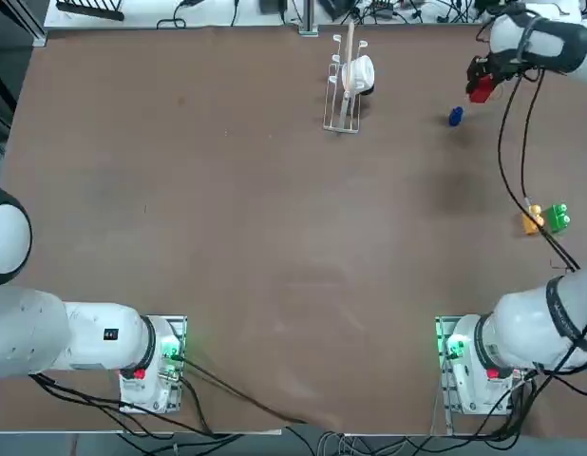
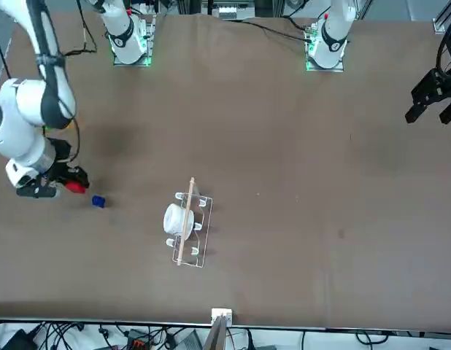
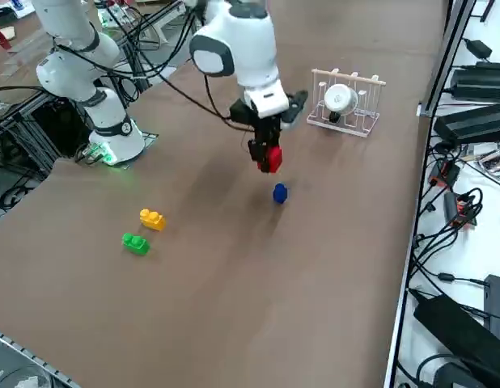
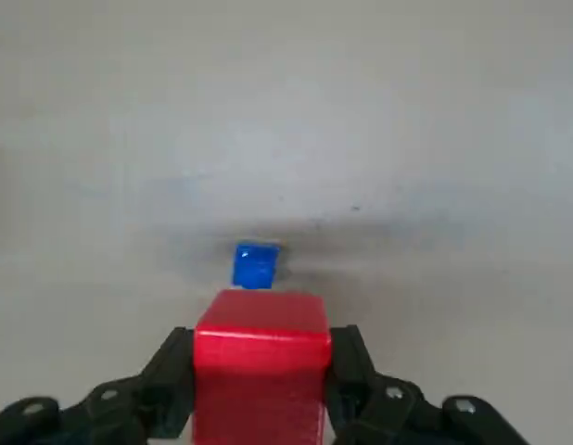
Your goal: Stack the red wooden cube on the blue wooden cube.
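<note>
While the right gripper (image 4: 261, 371) grips the red cube (image 4: 261, 371) above the counter (image 3: 234, 307), the blue cube (image 3: 280, 193) sits on the surface just beside and below it. Lowering too soon, without centring first, could knock the small blue cube aside; an off-centre release could let the wider red one tip off.

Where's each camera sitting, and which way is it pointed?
Top: overhead, looking down on the table; both arms show, bases lowest.
Front: across the table, facing the robot; working right arm at picture left.
Right side: raised at the robot's right, looking diagonally down, toward the rack.
Right wrist: on the right arm, looking past its gripper, shut on the red cube.
All four share the red cube and blue cube.
</note>
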